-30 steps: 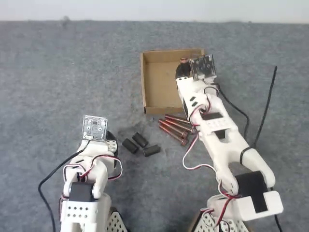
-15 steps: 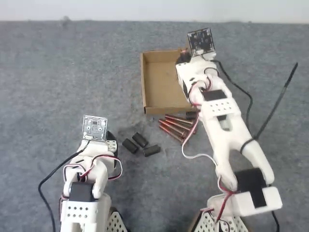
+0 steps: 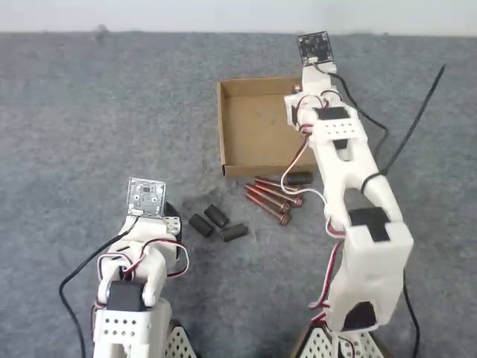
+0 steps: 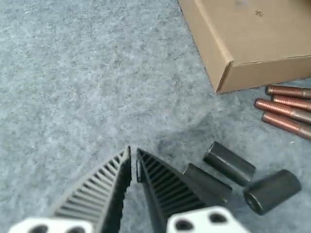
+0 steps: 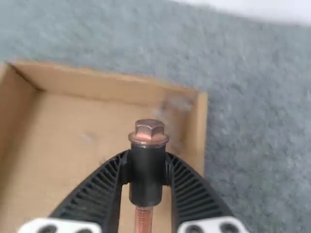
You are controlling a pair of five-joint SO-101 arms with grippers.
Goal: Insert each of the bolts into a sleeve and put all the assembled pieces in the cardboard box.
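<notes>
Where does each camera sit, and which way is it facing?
High view: fixed above, looking down on box, bolts, sleeves; left arm and right arm show.
Left wrist view: on the left arm, facing down past its shut left gripper at sleeves, bolts, box corner.
Right wrist view: on the right arm, facing the box past the right gripper, shut on a sleeved bolt.
Shared: box in all three; loose sleeves and bolts in high and left wrist.
</notes>
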